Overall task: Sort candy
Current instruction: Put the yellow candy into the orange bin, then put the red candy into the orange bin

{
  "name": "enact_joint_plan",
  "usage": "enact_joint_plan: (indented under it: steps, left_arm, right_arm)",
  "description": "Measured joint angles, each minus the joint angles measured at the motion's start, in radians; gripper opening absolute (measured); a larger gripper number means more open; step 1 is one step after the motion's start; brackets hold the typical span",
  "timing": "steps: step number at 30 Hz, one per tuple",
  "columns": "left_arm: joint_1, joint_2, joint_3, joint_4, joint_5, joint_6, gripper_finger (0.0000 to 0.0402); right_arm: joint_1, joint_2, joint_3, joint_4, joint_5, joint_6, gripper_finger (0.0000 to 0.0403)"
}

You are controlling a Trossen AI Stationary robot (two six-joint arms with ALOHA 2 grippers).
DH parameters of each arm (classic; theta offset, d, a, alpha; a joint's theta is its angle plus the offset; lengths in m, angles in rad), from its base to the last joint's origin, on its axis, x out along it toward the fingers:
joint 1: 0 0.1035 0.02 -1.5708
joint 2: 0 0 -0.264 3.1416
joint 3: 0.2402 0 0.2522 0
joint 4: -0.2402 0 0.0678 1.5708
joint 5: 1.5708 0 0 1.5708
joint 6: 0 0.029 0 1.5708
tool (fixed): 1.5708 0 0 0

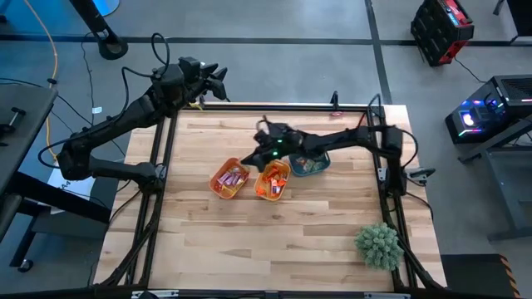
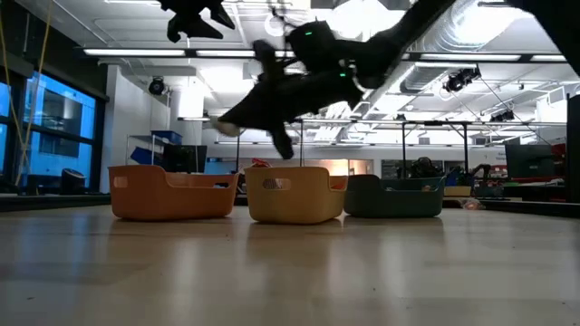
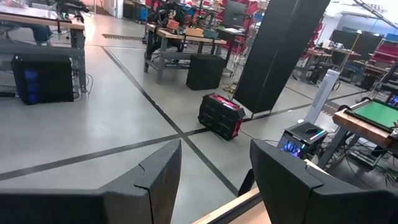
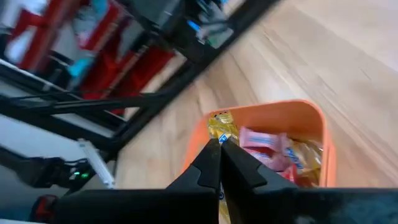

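Note:
Three small bins stand in a row mid-table: an orange bin (image 1: 230,178), a yellow-orange bin (image 1: 273,181) and a blue bin (image 1: 309,164), each holding tiny wrapped candy (image 1: 233,176). My right gripper (image 1: 261,146) hangs over the far side of the row, above the bins (image 2: 283,145). In the right wrist view it is shut (image 4: 219,142) on a yellow-wrapped candy, with an orange bin (image 4: 311,118) of pink and yellow sweets beneath. My left gripper (image 1: 214,83) waits raised over the table's far left corner, open (image 3: 214,180). My right gripper pinches a small yellow-wrapped candy (image 4: 220,126) between its two fingertips; the sweet sticks out just past the tips. The fingers slant downward toward the orange bin. The candy is lifted clear, above the bin's far rim.
A green spiky plant (image 1: 380,245) stands at the table's near right corner. A black frame rail (image 1: 274,105) runs along the far edge, with uprights at both sides. Bare wooden tabletop (image 1: 249,241) stretches in front of the bins.

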Motion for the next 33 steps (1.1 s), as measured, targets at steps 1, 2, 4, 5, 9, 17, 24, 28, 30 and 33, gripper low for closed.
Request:
enact_joint_plan:
  steps: [1, 2, 4, 5, 9, 17, 24, 28, 30, 33]
  left_arm:
    - [0.000, 0.000, 0.000, 0.000, 0.000, -0.007, 0.0186]
    - [0.000, 0.000, 0.000, 0.000, 0.000, -0.017, 0.0186]
    - [0.000, 0.000, 0.000, 0.000, 0.001, -0.033, 0.0186]
    - [0.000, 0.000, 0.000, -0.001, 0.002, -0.038, 0.0186]
    - [0.000, 0.000, 0.000, -0.001, 0.012, -0.042, 0.0186]
    - [0.000, 0.000, 0.000, -0.003, 0.019, -0.041, 0.0186]
    - [0.000, 0.000, 0.000, -0.006, 0.018, -0.016, 0.0186]
    - [0.003, 0.000, 0.000, -0.012, 0.018, -0.019, 0.0186]
    - [0.003, 0.000, 0.000, -0.015, 0.018, -0.021, 0.0186]
    - [0.003, 0.000, 0.000, -0.023, 0.018, -0.021, 0.0186]
  right_arm:
    - [0.002, 0.020, 0.037, -0.047, 0.003, 0.002, 0.0002]
    - [0.001, 0.038, 0.074, -0.106, 0.003, 0.001, 0.0006]
    - [0.000, 0.066, 0.130, -0.209, -0.005, -0.036, 0.0019]
    - [-0.001, 0.073, 0.151, -0.247, -0.012, -0.069, 0.0028]
    - [0.000, 0.064, 0.203, -0.307, -0.043, -0.166, 0.0073]
    - [-0.063, -0.046, 0.241, -0.680, 0.012, -0.396, 0.0136]
    - [-0.235, -0.269, 0.095, -0.970, 0.385, -0.476, 0.0138]
    - [-0.398, -0.391, -0.076, -0.970, 0.518, -0.250, 0.0138]
    - [-0.481, -0.424, -0.158, -0.954, 0.565, -0.137, 0.0138]
    - [-0.586, -0.431, -0.248, -0.906, 0.572, -0.015, 0.0138]
